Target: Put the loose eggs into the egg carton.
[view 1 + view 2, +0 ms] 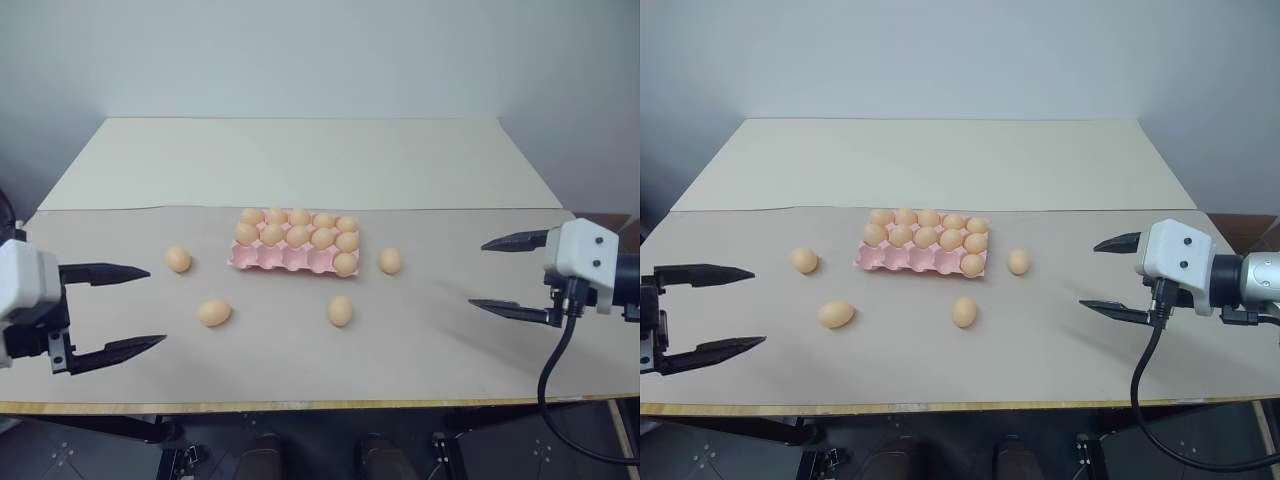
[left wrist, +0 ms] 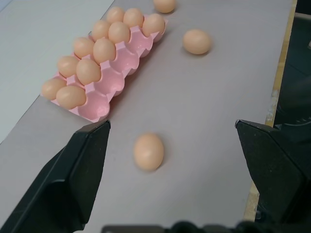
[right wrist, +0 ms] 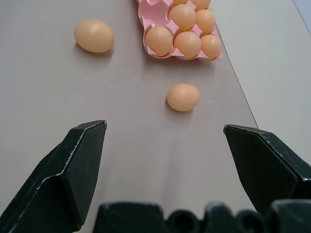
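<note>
The pink egg carton (image 1: 281,261) lies mid-table, its two back rows full of eggs and most front cups bare. Several loose eggs lie around it: one to its left (image 1: 178,259), one front-left (image 1: 213,313), one in front (image 1: 340,311), one to its right (image 1: 390,261). My left gripper (image 1: 157,306) hovers open at the left edge, nearest the front-left egg (image 2: 148,151). At the right edge my right gripper (image 1: 477,274) is open too, with the right-hand egg (image 3: 183,96) lying ahead of it. Neither holds anything.
A beige sheet (image 1: 450,350) covers the near half of the table, down to the wooden front edge (image 1: 300,405). The far half (image 1: 300,160) is pale bare board against a wall. A black cable (image 1: 548,385) hangs below the right gripper.
</note>
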You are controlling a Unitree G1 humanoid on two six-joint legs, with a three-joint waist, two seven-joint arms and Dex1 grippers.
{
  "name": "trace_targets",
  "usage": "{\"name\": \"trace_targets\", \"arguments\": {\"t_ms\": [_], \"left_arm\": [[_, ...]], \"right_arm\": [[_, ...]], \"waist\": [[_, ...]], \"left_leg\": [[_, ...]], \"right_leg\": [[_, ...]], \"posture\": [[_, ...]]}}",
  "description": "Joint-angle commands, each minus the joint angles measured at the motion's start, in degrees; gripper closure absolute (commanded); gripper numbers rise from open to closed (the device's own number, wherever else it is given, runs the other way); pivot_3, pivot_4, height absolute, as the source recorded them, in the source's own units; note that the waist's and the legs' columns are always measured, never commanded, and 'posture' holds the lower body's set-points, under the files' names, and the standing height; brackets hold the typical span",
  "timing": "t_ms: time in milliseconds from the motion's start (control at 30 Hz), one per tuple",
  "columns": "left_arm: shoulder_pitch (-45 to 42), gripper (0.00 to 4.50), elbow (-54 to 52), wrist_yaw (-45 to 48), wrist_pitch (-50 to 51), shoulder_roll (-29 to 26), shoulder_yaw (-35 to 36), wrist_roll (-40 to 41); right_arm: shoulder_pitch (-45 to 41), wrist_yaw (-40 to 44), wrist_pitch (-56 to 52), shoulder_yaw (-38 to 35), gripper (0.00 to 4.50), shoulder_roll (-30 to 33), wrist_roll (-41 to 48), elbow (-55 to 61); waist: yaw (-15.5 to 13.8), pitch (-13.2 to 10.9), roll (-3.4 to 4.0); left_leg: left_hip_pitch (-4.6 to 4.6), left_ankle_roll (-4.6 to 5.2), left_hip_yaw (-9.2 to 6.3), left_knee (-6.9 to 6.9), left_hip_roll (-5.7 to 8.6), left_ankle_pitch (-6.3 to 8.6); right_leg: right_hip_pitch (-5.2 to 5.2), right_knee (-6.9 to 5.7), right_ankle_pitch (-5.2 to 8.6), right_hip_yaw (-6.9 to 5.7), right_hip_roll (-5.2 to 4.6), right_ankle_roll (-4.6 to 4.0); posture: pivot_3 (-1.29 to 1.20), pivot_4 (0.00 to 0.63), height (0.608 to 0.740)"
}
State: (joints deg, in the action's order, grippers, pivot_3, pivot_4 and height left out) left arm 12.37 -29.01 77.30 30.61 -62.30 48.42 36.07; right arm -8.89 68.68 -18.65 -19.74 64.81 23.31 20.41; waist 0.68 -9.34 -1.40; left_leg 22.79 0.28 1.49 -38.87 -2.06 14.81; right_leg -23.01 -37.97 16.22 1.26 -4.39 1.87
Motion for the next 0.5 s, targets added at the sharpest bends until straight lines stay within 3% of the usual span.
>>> {"name": "trace_targets", "arguments": {"t_ms": [33,167,500], "left_arm": [[-0.6,0.01,-0.7,-0.3,2.3,-1.7,1.8,1.5],[-3.3,0.01,-1.4,-4.4,4.8,-1.9,1.0,2.8],[-3.6,0.01,-2.8,-3.7,5.2,-2.2,1.0,3.7]], "right_arm": [[-0.8,0.2,1.5,-1.2,0.00,0.9,0.0,0.8],[-0.7,0.3,2.0,-1.3,0.00,0.9,-0.1,0.8],[-0.8,0.7,2.2,-1.2,0.00,1.3,0.0,0.1]], "waist": [[0.0,0.0,0.00],[0.0,0.0,0.00],[0.0,0.0,0.00]], "left_leg": [[0.00,0.00,0.00,0.00,0.00,0.00],[0.00,0.00,-0.04,0.00,0.00,0.00],[-0.02,0.00,-0.05,0.00,0.00,0.00]], "right_leg": [[0.00,0.00,0.00,0.00,0.00,0.00],[0.00,0.00,0.00,0.00,0.00,0.00],[-0.01,-0.02,0.00,0.03,0.00,0.00]], "posture": [[0.00,0.150,0.740],[0.00,0.150,0.740],[0.00,0.150,0.740]]}}
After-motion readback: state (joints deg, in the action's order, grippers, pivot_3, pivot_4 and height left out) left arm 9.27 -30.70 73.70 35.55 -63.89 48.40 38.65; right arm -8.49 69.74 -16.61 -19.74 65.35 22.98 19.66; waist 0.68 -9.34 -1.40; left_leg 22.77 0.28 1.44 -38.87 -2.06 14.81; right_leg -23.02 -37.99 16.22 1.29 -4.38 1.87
